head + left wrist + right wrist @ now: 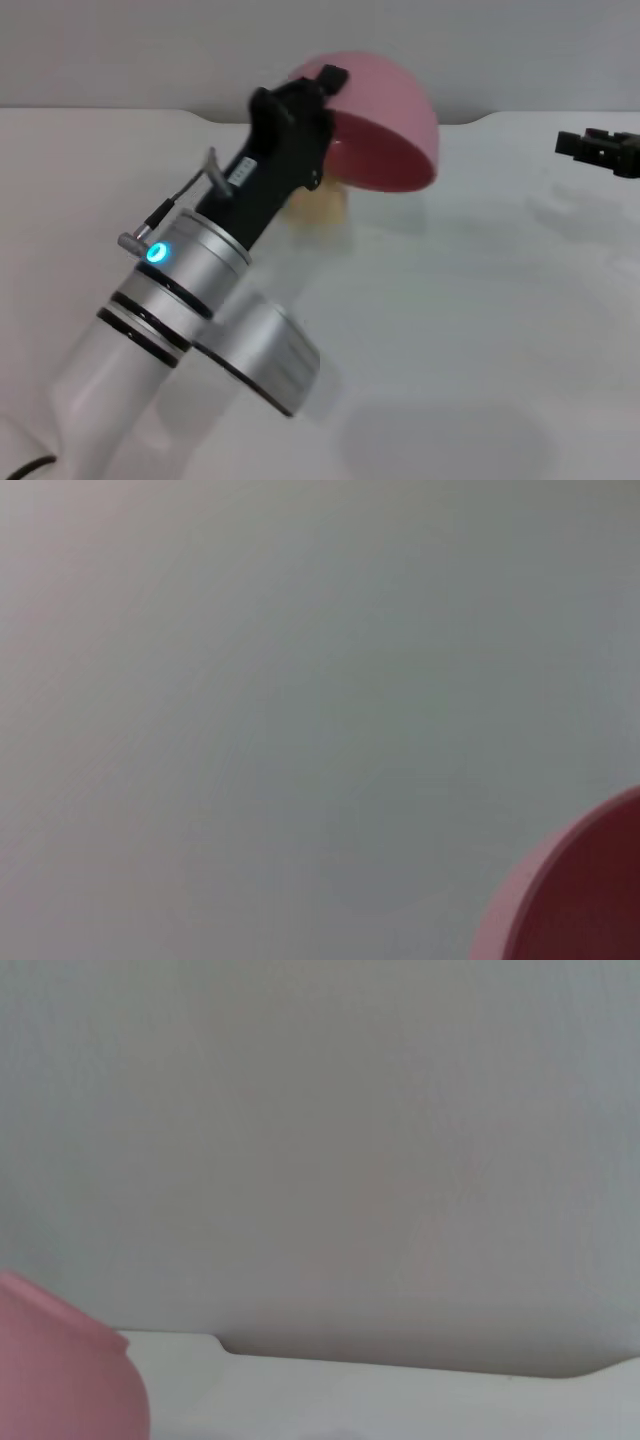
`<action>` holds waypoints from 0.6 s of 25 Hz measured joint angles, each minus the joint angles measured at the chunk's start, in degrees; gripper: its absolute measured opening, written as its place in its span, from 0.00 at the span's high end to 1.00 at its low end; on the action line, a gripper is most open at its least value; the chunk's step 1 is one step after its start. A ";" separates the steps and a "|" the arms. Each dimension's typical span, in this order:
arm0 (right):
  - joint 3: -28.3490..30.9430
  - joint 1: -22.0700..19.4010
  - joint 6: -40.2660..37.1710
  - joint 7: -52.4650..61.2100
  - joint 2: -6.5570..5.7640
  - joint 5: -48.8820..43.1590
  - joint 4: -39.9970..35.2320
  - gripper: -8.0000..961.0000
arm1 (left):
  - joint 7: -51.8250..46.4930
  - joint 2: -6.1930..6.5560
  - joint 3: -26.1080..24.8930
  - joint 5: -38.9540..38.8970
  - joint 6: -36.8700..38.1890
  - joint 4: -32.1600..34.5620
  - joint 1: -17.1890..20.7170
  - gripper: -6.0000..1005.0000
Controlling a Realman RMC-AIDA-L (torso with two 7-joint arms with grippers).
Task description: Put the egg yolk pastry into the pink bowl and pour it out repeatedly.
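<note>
In the head view my left gripper (322,100) is shut on the rim of the pink bowl (390,130) and holds it up, tipped over with its mouth facing down toward me. The egg yolk pastry (320,207), a pale beige lump, is falling toward the white table just under the bowl's lower rim, partly hidden by my left wrist. A piece of the bowl's rim shows in the left wrist view (575,900) and its outer wall in the right wrist view (60,1370). My right gripper (600,150) hangs at the far right, away from the bowl.
The white table (450,330) runs to a back edge against a grey wall (120,50). My left arm's silver forearm (200,300) crosses the lower left of the table.
</note>
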 joint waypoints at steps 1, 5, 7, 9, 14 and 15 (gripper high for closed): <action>0.01 0.16 0.05 -0.01 0.00 0.00 0.00 0.46 | 3.01 -0.01 0.63 -0.07 0.21 -0.62 -0.44 0.99; -0.37 0.49 0.37 -0.03 0.01 0.00 0.00 0.46 | 10.49 -0.11 1.83 -0.23 -3.50 -1.66 -1.44 0.99; -0.58 0.56 0.42 -0.04 0.05 0.00 0.10 0.46 | 11.18 -0.11 1.94 -0.49 -4.71 -2.33 -1.91 0.99; -0.66 0.57 0.43 -0.04 0.10 0.00 0.48 0.46 | 10.59 -0.10 2.03 -2.47 -5.51 -2.47 -2.28 0.99; -0.71 0.73 0.21 -0.06 0.10 0.00 1.39 0.46 | -1.57 0.22 -0.81 -25.80 -7.69 6.71 -2.42 0.99; -0.75 0.80 0.09 -0.23 0.10 0.00 1.42 0.46 | -1.57 0.22 -0.81 -25.80 -7.69 6.71 -2.42 0.99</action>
